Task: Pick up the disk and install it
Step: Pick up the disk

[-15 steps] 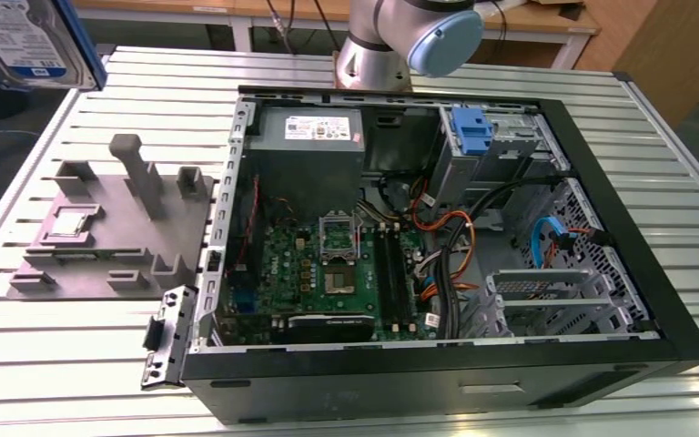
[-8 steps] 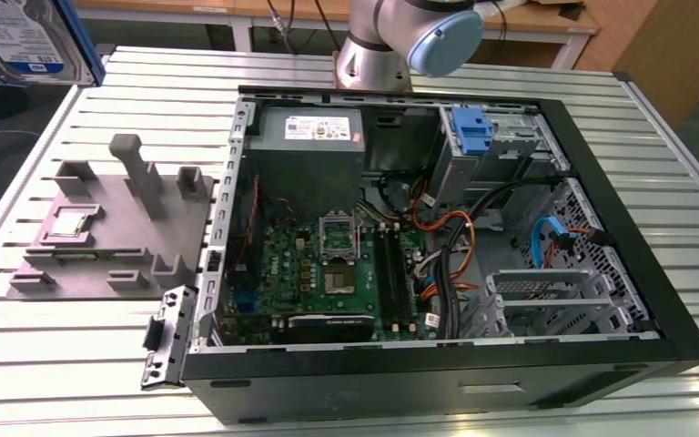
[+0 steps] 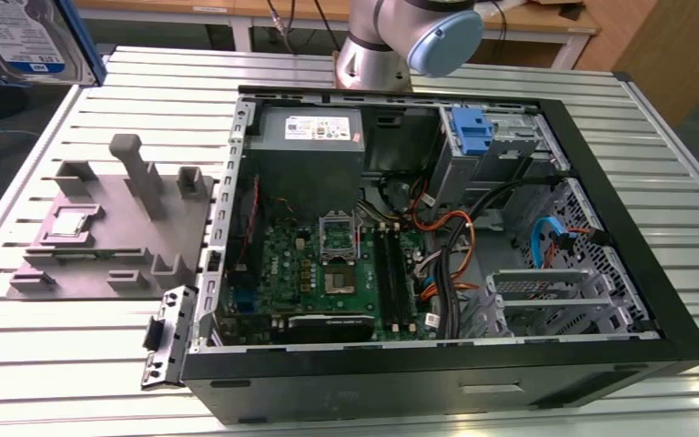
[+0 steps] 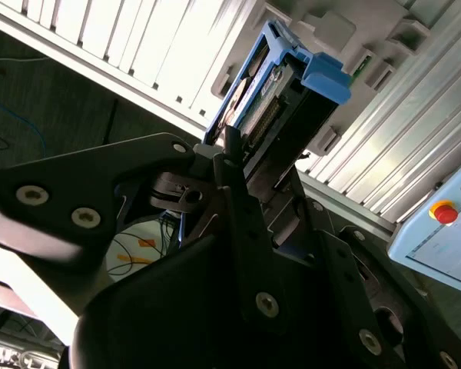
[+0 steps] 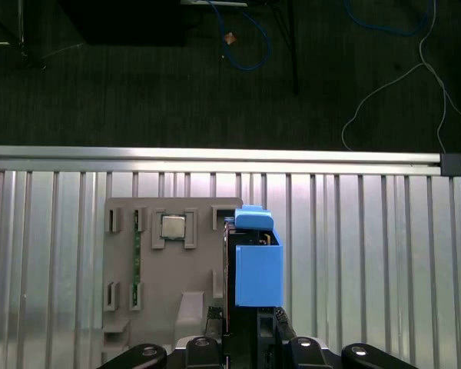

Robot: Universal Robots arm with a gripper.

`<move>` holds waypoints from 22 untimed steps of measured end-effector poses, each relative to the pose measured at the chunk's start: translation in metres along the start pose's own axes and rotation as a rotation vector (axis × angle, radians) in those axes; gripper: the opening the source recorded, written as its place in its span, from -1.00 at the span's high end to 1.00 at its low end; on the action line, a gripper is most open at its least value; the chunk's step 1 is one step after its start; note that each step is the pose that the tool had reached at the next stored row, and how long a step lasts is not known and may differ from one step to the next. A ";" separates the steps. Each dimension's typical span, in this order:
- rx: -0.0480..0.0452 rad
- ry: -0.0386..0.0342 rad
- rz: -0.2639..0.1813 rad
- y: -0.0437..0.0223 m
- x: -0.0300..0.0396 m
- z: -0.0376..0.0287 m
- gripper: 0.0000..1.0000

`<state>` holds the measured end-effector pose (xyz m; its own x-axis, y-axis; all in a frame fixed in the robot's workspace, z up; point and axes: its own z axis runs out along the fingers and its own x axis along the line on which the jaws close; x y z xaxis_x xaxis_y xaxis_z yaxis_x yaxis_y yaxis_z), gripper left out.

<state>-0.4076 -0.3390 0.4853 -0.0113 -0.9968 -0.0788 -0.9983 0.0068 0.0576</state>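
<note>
**Disk.** We find the disk (image 3: 19, 36) clear of the table, at the upper corner on the exterior view's left. Its label face is toward that camera, and it is well apart from the computer case (image 3: 447, 373). In the first wrist view it stands edge-on in the gripper (image 5: 250, 323). The fingers are closed against its two flat sides near one end, and the blue carrier (image 5: 257, 269) stands out beyond them. The second wrist view shows the same clamp on the drive's edge. Nothing else is in the grasp.

**Progress.** In our judgement the pick-up is done and the installation is not yet begun. The disk hangs above the grey fixture (image 5: 177, 269), near one of its edges, and is not close to any bay of the case.

**Containers.**
- **Fixture.** It lies on the slatted metal table (image 3: 58, 364), just beside the case. The first wrist view shows a processor chip (image 5: 173, 227) in one pocket and a memory stick (image 5: 137, 254) in a slot beside it.
- **Case.** It lies on its side with the panel off. Inside we note:
  - the power supply (image 3: 313, 137) at a far corner;
  - the green motherboard (image 3: 325, 273) next to it;
  - orange and blue cables (image 3: 461, 228) toward the middle;
  - a bare blue bracket (image 3: 471, 132) seated in the bay at the other far corner.
</note>
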 end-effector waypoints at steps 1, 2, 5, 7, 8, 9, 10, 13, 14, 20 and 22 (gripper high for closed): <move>0.0000 0.0000 0.000 -0.0004 0.0000 0.0000 0.30; 0.0000 0.0000 0.000 -0.0007 0.0000 0.0000 0.30; 0.0000 0.0000 0.000 -0.0019 0.0000 -0.0001 0.30; 0.0000 0.0000 0.000 -0.0033 0.0000 -0.0002 0.30; 0.0000 0.0000 0.000 -0.0042 0.0000 -0.0002 0.30; 0.0000 0.0000 0.000 -0.0054 -0.0001 -0.0003 0.30; -0.0001 0.0000 0.000 -0.0066 -0.0001 -0.0004 0.30; 0.0000 0.0000 0.000 -0.0106 -0.0001 -0.0006 0.30; 0.0000 0.0000 0.000 -0.0121 -0.0001 -0.0006 0.30; 0.0001 0.0000 0.000 -0.0213 -0.0002 -0.0011 0.30; 0.0000 0.0000 0.000 -0.0249 -0.0002 -0.0013 0.30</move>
<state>-0.3827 -0.3390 0.4852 -0.0112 -0.9968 -0.0787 -0.9983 0.0067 0.0576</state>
